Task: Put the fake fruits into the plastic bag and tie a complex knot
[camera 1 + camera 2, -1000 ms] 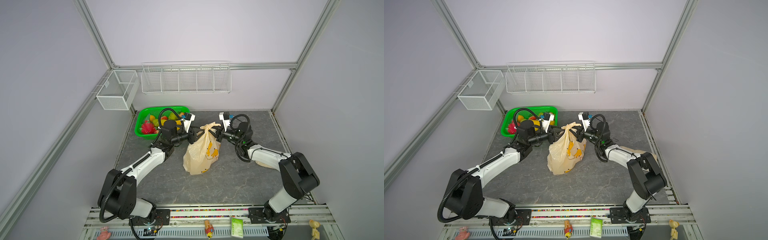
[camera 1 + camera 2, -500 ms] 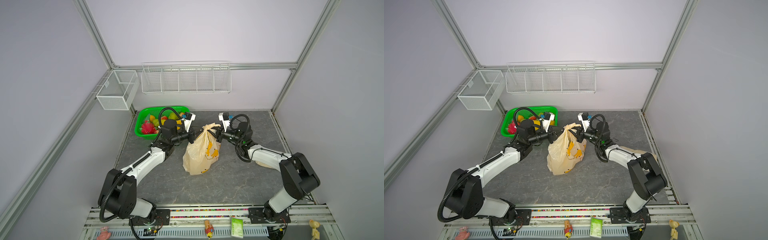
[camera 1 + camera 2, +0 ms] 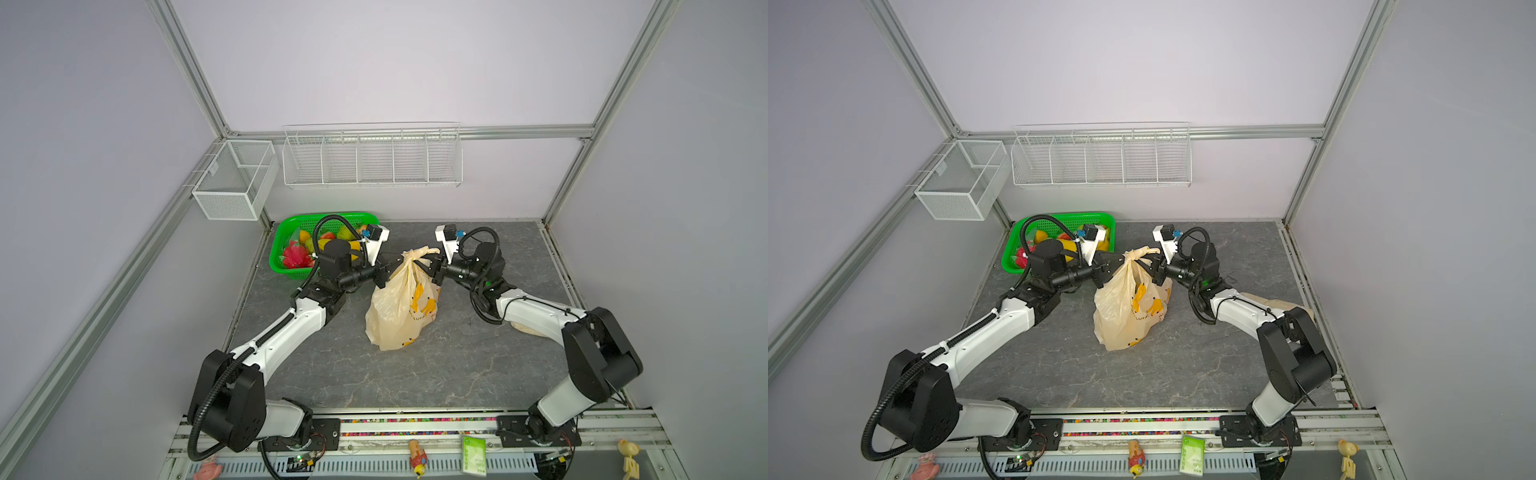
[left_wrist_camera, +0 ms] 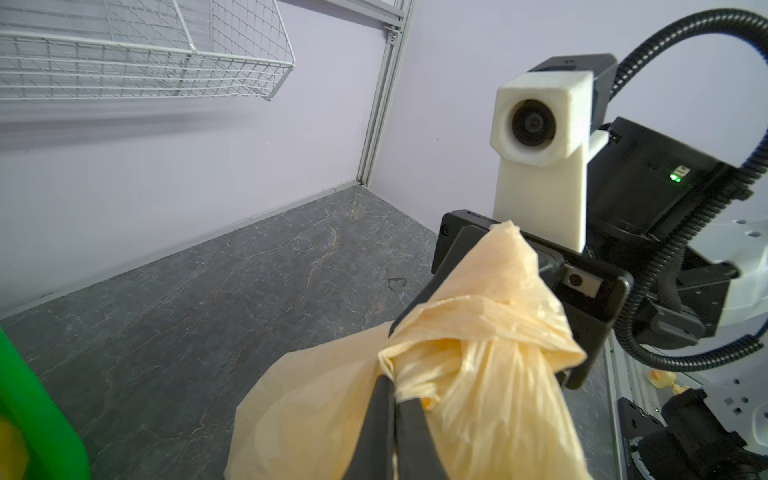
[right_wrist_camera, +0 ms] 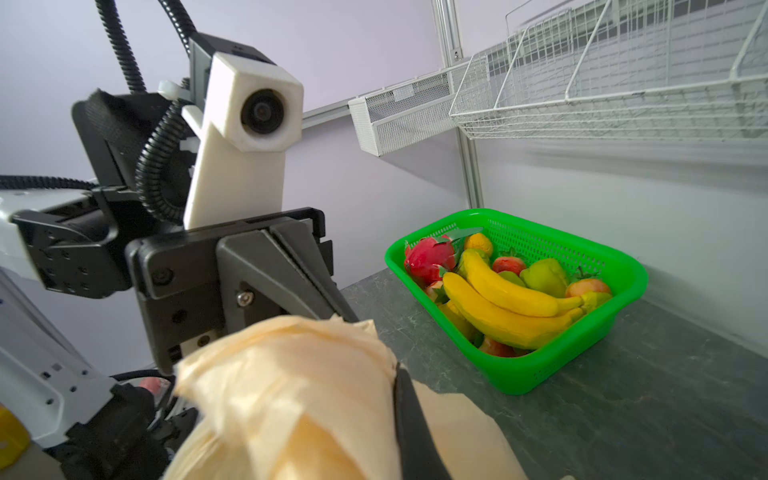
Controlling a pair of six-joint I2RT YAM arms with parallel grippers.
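The plastic bag stands bulging mid-table, and the knot tops its twisted neck. My left gripper is shut on the plastic just below the knot, on the left. My right gripper presses in from the right. In the right wrist view only one of its fingers shows, and bag plastic covers the other. Fake fruits lie in the green basket: bananas, dragon fruit, round red ones, pear. Whatever is in the bag is hidden.
The green basket sits at the back left, close behind my left arm. A cream object lies under my right forearm. Two white wire racks hang on the walls.
My left gripper has closed onto the bag's neck. The bag and both arms have hardly shifted.
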